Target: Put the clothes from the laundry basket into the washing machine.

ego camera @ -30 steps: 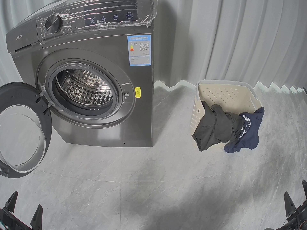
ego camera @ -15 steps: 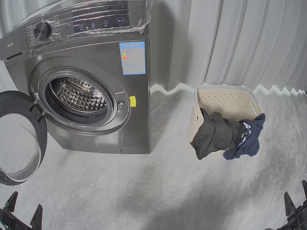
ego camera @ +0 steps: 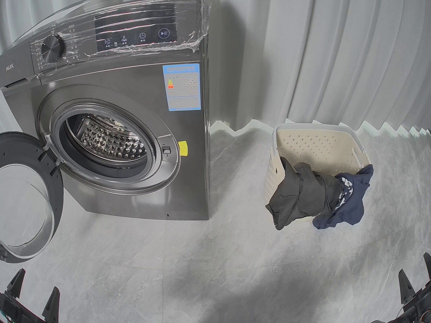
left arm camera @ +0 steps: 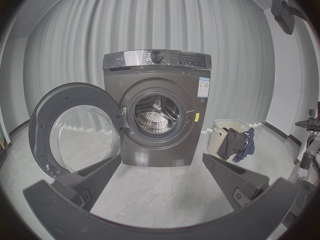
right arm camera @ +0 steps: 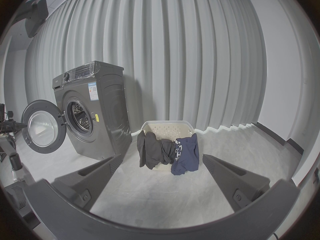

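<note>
Head view: laundry basket (ego camera: 318, 148) holds grey garment (ego camera: 301, 194), navy garment (ego camera: 350, 203) draped over rim; left hand (left arm camera: 160, 158), right hand (right arm camera: 161, 157) splayed.

Graphite-grey washing machine (ego camera: 188, 167), cream laundry basket (ego camera: 316, 146) pierced with small crosses, charcoal garment (ego camera: 298, 194), navy garment (ego camera: 352, 200) with white print, pale grey veined floor (ego camera: 233, 265), white curtain (ego camera: 336, 45).

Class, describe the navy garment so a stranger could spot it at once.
Right of the grey washing machine stands a cream perforated plastic laundry basket. Draped over its front rim, the navy garment bears white print, unlike the charcoal garment beside it.
</note>
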`<state>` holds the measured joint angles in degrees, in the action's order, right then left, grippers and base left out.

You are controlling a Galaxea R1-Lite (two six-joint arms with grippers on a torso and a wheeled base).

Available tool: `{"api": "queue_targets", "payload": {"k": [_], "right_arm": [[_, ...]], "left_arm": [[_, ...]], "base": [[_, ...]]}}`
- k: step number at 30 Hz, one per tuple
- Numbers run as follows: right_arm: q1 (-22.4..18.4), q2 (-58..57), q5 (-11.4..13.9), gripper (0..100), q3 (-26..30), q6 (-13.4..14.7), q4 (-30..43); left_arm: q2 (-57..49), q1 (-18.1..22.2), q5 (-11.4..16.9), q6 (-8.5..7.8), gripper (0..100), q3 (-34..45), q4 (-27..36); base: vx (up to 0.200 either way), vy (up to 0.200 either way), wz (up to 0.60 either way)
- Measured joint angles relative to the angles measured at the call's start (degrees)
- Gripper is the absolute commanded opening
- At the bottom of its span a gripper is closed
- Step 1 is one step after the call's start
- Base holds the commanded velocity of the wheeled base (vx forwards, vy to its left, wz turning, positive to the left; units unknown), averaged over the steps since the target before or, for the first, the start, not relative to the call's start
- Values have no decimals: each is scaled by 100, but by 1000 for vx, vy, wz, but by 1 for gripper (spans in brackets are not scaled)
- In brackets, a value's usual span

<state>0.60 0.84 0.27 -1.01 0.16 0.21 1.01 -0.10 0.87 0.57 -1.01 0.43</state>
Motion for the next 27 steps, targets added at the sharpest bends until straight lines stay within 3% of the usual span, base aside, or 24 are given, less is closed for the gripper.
{"api": "queue_targets", "payload": {"k": [12, 27], "right_arm": [[0, 1, -2, 100, 0, -2, -5], [-5, 4, 5, 100, 0, 0, -2]], "left_arm": [[0, 5, 2, 0, 100, 0, 1], [0, -1, 4, 9, 100, 0, 1]], "base": [[0, -200, 0], [0, 0, 0]]}}
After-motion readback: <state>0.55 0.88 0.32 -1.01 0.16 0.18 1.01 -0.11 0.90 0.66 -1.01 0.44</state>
